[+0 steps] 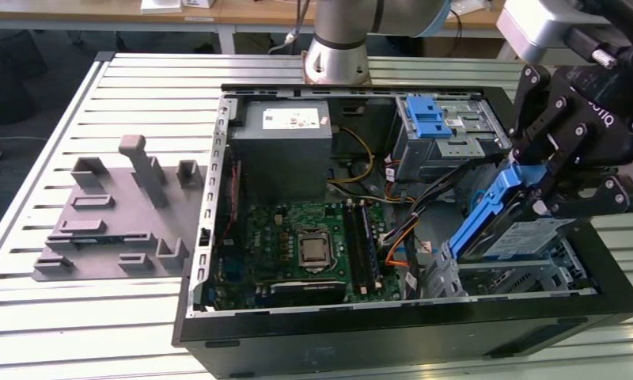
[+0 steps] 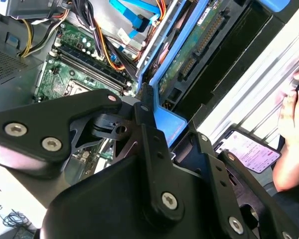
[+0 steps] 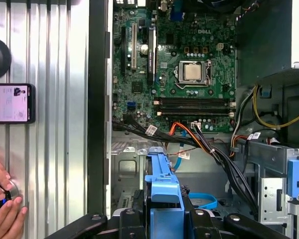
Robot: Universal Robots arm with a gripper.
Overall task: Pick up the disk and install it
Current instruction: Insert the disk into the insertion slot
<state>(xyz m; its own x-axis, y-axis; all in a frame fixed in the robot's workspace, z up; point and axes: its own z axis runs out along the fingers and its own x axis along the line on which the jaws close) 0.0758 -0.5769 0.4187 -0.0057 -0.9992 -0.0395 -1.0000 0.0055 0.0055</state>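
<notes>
My gripper [image 1: 549,190] is shut on the disk [image 1: 517,236], a silver drive with blue side rails. I hold it tilted, its lower end dipping into the silver bay [image 1: 506,279] at the case corner on the exterior view's right. In the second wrist view the disk [image 2: 189,50] shows its green circuit side and connector, with a blue rail running down between my black fingers [image 2: 144,124]. In the first wrist view the disk's blue rail [image 3: 162,186] rises from my gripper [image 3: 164,221] over the bay floor [image 3: 132,167].
The open computer case [image 1: 401,336] holds a motherboard [image 1: 306,245], a grey power supply box [image 1: 285,150], a metal cage with a blue latch [image 1: 435,119] and loose cables [image 3: 209,144]. A grey fixture [image 1: 116,214] lies on the slatted table. A phone [image 3: 10,103] and a person's hand [image 3: 2,209] are beside the case.
</notes>
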